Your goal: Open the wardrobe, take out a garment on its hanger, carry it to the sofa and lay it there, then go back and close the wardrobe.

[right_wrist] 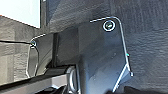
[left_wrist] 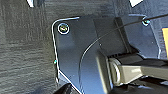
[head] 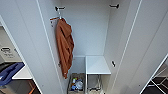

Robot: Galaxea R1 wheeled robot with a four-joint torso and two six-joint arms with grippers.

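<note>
Left tool (left_wrist: 65,89) over carpet (left_wrist: 25,62), wardrobe (head: 25,37) apart

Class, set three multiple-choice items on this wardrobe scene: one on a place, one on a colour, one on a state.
1. Where does the orange garment hang?
A. on the wardrobe's left side
B. on the right side
C. on the shelf

2. What colour is the shelf?
A. blue
B. white
C. black

3. How do the wardrobe doors stand?
A. both shut
B. one shut
C. both open

Key: 1 A, it hangs by the left wall; 2 B, the shelf matches the white walls; 3 C, the inside shows between doors swung out.
</note>
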